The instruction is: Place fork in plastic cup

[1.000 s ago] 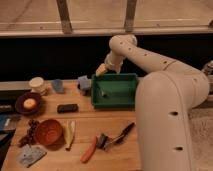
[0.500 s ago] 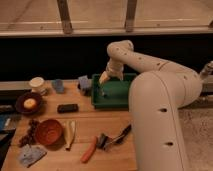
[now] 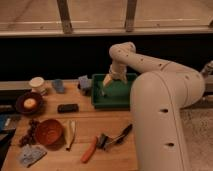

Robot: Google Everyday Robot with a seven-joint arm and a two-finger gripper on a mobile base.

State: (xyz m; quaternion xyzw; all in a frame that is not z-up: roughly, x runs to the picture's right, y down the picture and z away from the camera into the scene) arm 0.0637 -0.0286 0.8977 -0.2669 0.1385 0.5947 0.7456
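My gripper [image 3: 106, 82] hangs over the left part of the green tray [image 3: 120, 97], at the back of the wooden table. A thin greyish sliver [image 3: 103, 92] that looks like the fork shows just under it, on the tray floor. The gripper does not hold it. A small blue cup [image 3: 58, 85] stands left of the tray, and a white cup [image 3: 36, 83] stands further left. A blue-grey object [image 3: 84, 82] sits against the tray's left edge.
A dark plate with a yellow item [image 3: 29, 103], a black block [image 3: 67, 108], a brown bowl [image 3: 49, 131], an orange-handled tool [image 3: 90, 149] and a black-handled tool [image 3: 120, 135] lie on the table. My own white arm [image 3: 160, 110] covers the right side.
The gripper has come down a little and to the right, toward the tray's left part. The arm's bulk now fills more of the right side.
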